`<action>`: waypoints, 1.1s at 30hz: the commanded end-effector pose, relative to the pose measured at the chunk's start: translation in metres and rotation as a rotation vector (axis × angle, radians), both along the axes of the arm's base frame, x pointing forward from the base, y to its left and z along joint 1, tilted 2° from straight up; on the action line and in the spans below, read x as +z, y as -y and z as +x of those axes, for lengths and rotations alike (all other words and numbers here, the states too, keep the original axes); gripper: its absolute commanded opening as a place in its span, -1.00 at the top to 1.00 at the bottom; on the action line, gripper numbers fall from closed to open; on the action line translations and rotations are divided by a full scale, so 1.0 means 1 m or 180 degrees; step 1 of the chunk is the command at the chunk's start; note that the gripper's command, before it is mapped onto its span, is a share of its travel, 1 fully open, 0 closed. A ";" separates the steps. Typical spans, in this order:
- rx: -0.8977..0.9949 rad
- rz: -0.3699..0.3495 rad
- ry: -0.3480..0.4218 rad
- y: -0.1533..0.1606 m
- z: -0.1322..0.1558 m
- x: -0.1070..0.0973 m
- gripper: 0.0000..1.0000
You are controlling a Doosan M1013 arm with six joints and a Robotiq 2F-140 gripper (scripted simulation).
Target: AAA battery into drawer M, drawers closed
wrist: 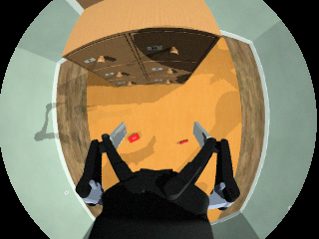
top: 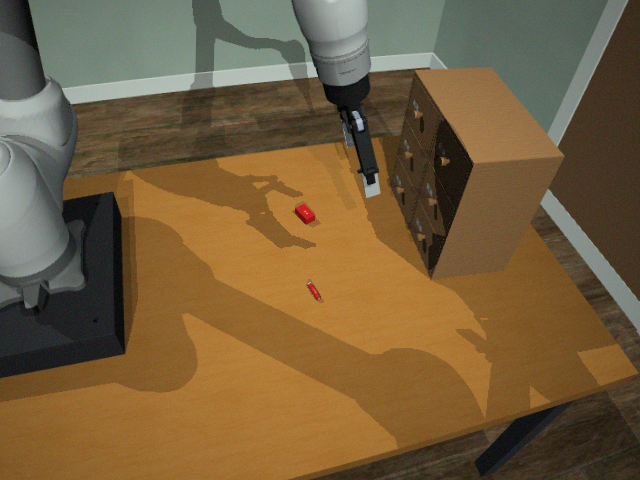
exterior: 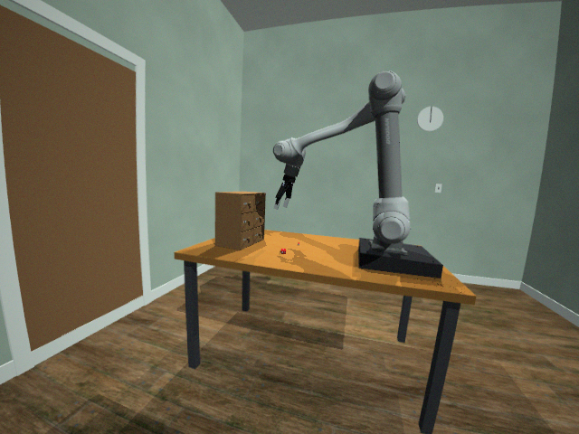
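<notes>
Red battery [top: 313, 290] [exterior: 298, 243] [wrist: 182, 141]: small cylinder, taken as the AAA; lies on its side on the table [top: 248, 330] [exterior: 327, 273] [wrist: 164, 107], well apart from the chest [top: 496, 206] [exterior: 228, 219] [wrist: 145, 17].
Battery handling: likely light, stiff, smooth; should survive a firm pinch but may roll if a finger nudges it.
Battery hold: pads across the narrow width, at mid-length, fingers low near the wood. An end grip would probably let it swivel.
Battery vs gripper: below the gripper [top: 358, 164] [exterior: 281, 204] [wrist: 159, 127] and, in the top view, off toward the near edge of the table. In the wrist view it shows between the fingertips, nearer the right-hand one in the picture; that's line of sight, not contact.
Gripper: fingers spread wide, nothing between them, pointing mostly down, up in the air in front of the chest.
Red block [top: 305, 213] [exterior: 283, 250] [wrist: 134, 137]: apart from the battery, on the table; not ours, leave it. Wide fingers could clip it on a careless descent.
Chest drawers: six, all look pushed in. Labels too small to read, so can't tell which is M.
Task state: battery not yet in a drawer; M drawer needs opening, short pull only, to avoid droop.
</notes>
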State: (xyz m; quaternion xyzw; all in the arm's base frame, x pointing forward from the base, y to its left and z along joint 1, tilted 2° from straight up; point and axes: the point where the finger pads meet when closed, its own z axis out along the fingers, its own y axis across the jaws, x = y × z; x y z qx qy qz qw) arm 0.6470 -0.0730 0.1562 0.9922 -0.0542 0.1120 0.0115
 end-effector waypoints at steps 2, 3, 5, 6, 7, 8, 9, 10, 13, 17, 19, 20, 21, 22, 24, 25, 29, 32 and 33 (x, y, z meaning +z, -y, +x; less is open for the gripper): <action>-0.0003 0.0026 -0.0225 0.000 -0.004 0.004 -1.00; -0.0003 0.0031 -0.0273 -0.001 -0.005 0.005 -1.00; -0.0004 0.0041 -0.0360 -0.001 -0.007 0.007 -1.00; -0.0004 0.0045 -0.0401 -0.001 -0.008 0.008 -1.00; -0.0005 0.0050 -0.0441 -0.001 -0.008 0.009 -1.00; -0.0005 0.0054 -0.0477 -0.001 -0.009 0.010 -1.00; -0.0006 0.0058 -0.0512 -0.001 -0.010 0.010 -1.00; -0.0006 0.0061 -0.0545 -0.001 -0.010 0.011 -1.00; -0.0006 0.0065 -0.0576 -0.001 -0.011 0.012 -1.00; -0.0007 0.0076 -0.0680 -0.002 -0.013 0.014 -1.00; -0.0008 0.0081 -0.0721 -0.002 -0.014 0.015 -1.00; -0.0008 0.0083 -0.0738 -0.002 -0.014 0.015 -1.00; -0.0008 0.0085 -0.0754 -0.002 -0.014 0.015 -1.00; -0.0008 0.0086 -0.0769 -0.002 -0.015 0.016 -1.00; -0.0008 0.0089 -0.0792 -0.002 -0.015 0.016 -1.00; -0.0009 0.0090 -0.0802 -0.002 -0.015 0.016 -1.00; -0.0009 0.0091 -0.0817 -0.002 -0.016 0.017 -1.00; -0.0009 0.0093 -0.0831 -0.002 -0.016 0.017 -1.00; -0.0009 0.0093 -0.0834 -0.002 -0.016 0.017 -1.00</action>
